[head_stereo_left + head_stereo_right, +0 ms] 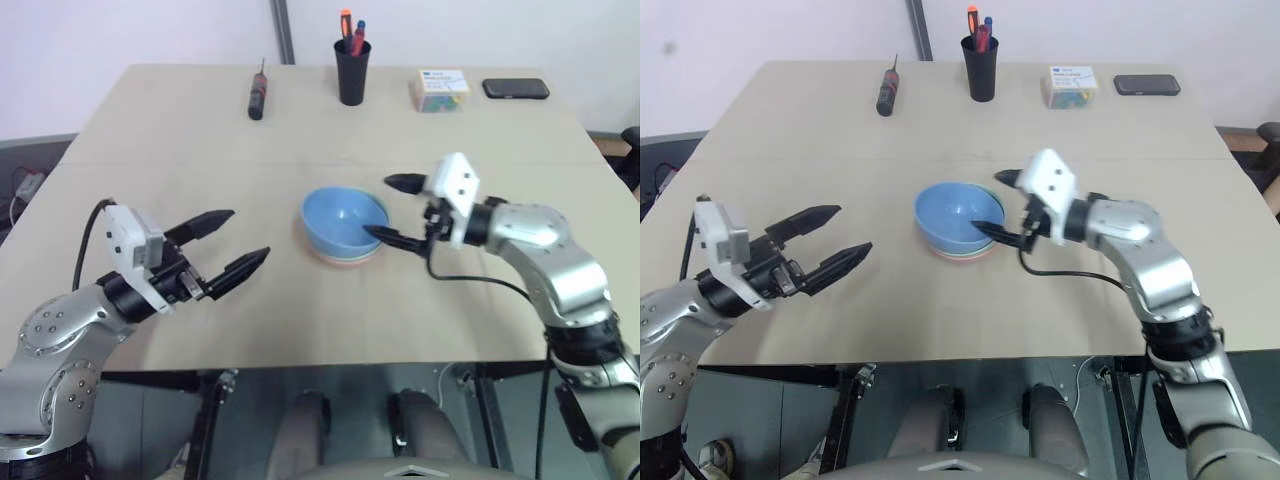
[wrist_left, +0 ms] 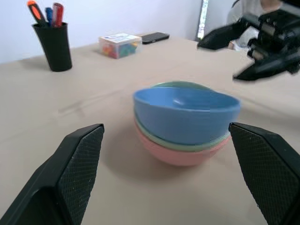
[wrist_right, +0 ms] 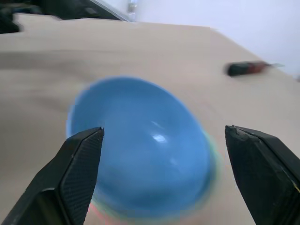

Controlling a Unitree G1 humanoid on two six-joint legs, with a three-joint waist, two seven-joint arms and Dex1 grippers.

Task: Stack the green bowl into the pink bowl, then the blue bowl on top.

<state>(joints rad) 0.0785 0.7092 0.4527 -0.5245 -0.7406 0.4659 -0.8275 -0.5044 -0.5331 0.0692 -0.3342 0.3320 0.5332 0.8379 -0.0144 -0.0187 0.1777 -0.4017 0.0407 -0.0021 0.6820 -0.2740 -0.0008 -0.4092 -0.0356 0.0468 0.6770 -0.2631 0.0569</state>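
A: Where do we see the three bowls?

B: We see them stacked near the middle of the worktop [image 1: 200, 330]. The pink bowl [image 2: 176, 156] is the lowest, the green bowl [image 2: 187, 146] sits inside it with only its rim showing, and the blue bowl [image 1: 344, 222] is on top. The blue bowl seems a little tilted in the stack.

A: And our hands?

B: The right hand [image 1: 394, 209] is just beside the stack, on its right side. Its two fingers stand wide apart, one by the far rim of the blue bowl, the other reaching over the near right rim. It grips nothing; whether the lower finger touches the rim, we cannot tell. The left hand [image 1: 236, 243] is well to the left of the stack, released too, fingers spread and pointing toward the bowls, holding nothing.

A: What lies beyond the stack?

B: At the far edge we see a screwdriver [image 1: 257, 100], a black pen cup [image 1: 352, 72], a small clear box [image 1: 440, 89] and a dark phone [image 1: 515, 88].
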